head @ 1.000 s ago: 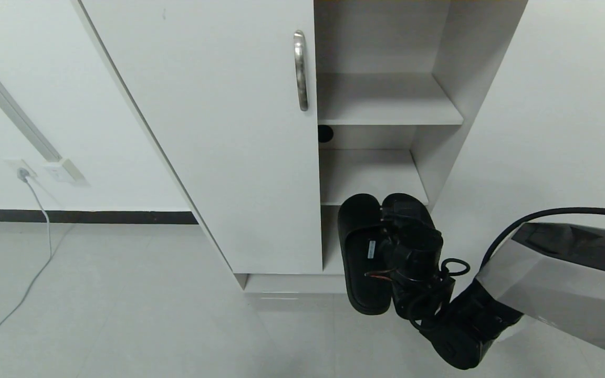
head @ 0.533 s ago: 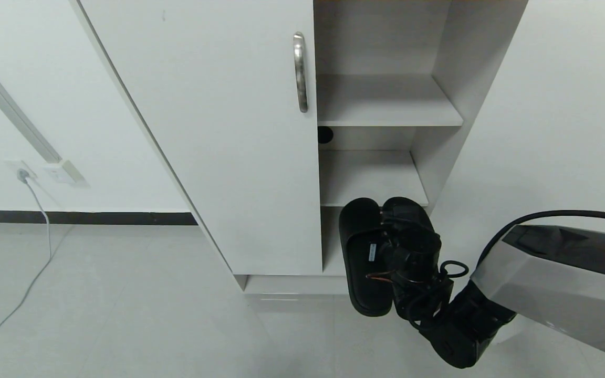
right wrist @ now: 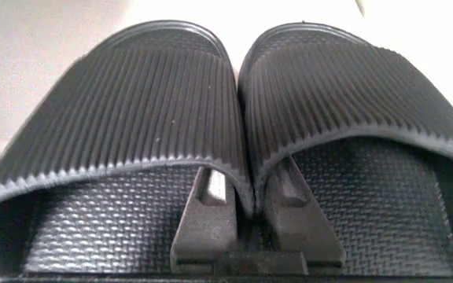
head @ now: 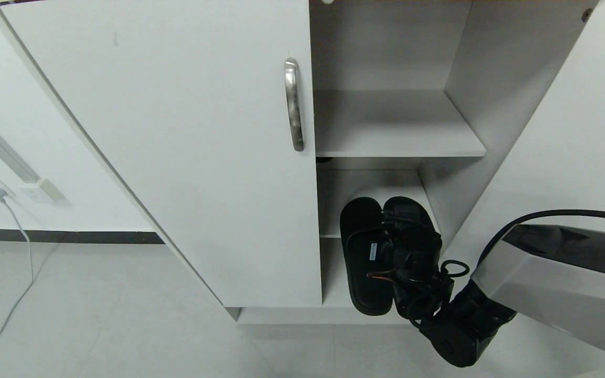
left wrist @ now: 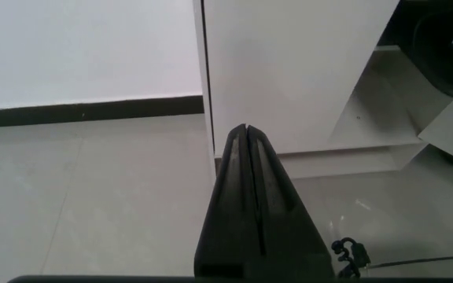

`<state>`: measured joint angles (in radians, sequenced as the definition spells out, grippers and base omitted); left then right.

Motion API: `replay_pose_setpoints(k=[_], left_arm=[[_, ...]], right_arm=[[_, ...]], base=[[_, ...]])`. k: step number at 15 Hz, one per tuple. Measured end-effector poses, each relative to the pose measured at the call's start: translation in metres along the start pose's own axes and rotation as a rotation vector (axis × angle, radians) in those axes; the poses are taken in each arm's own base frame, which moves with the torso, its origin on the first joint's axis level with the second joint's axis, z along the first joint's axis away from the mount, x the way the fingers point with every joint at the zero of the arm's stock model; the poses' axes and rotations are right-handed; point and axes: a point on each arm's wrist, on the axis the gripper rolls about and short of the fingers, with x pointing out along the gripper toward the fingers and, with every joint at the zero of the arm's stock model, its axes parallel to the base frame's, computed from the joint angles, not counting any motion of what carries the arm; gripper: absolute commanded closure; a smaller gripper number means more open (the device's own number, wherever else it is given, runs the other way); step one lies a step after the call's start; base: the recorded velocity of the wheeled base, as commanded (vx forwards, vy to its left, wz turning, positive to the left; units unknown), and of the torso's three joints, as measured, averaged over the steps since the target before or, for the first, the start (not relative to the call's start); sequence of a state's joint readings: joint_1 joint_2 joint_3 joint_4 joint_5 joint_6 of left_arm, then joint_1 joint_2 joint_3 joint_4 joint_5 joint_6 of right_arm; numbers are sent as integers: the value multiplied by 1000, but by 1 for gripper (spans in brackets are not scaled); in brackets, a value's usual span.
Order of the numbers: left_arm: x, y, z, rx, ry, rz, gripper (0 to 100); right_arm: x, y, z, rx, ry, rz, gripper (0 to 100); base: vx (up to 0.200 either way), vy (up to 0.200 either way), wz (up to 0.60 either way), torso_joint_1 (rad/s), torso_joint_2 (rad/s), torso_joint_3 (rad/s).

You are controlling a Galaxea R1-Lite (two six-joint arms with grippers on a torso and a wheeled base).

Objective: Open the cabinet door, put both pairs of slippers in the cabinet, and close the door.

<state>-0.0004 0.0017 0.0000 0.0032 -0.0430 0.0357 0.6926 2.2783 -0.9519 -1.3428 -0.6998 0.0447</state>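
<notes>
A pair of black slippers (head: 368, 257) hangs side by side, toes toward the white cabinet (head: 460, 63), in front of its open right half. Their toes overlap the front of the lower shelf (head: 368, 186). My right gripper (head: 406, 252) is shut on the pair. In the right wrist view the slippers (right wrist: 148, 118) show ribbed straps, and the gripper (right wrist: 250, 208) has one finger inside each, pinching the two inner walls together. The left gripper (left wrist: 246, 134) hangs low over the floor left of the cabinet, shut with nothing in it.
The cabinet's left door (head: 176, 147) is closed, with a metal handle (head: 293, 105). The right door (head: 575, 136) stands swung open at the right. An upper shelf (head: 392, 123) is bare. A wall socket with a cable (head: 0, 195) is far left, over tiled floor (head: 97, 315).
The head camera has shifted, so the cabinet looks bigger and lower in the picture. The right gripper still holds the slippers, whose toes now overlap the lower shelf's front.
</notes>
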Motion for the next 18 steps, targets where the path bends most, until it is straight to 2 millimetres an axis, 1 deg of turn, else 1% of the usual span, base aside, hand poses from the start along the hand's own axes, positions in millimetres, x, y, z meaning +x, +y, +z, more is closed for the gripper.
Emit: replay_pose_setpoints(k=[3, 5, 10, 11, 15, 18], left_arm=[[0, 0, 0, -1, 0, 0, 100], [0, 0, 0, -1, 0, 1, 100], [0, 0, 0, -2, 0, 0, 100], [0, 0, 0, -2, 0, 0, 100], [0, 0, 0, -2, 0, 1, 100], [0, 0, 0, -2, 0, 0, 100]], right_arm=[[0, -1, -1, -5, 7, 5, 100], [3, -3, -2, -8, 12, 24, 100], [28, -8, -4, -4, 8, -18, 100], [33, -6, -4, -8, 13, -22, 100], [56, 7, 6, 1, 6, -28, 100], [68, 10, 13, 7, -2, -40, 100]], base=[[0, 0, 0, 0, 0, 0], [0, 0, 0, 0, 0, 0], [0, 0, 0, 0, 0, 0], [0, 0, 0, 0, 0, 0], [0, 0, 0, 0, 0, 0], [0, 0, 0, 0, 0, 0]])
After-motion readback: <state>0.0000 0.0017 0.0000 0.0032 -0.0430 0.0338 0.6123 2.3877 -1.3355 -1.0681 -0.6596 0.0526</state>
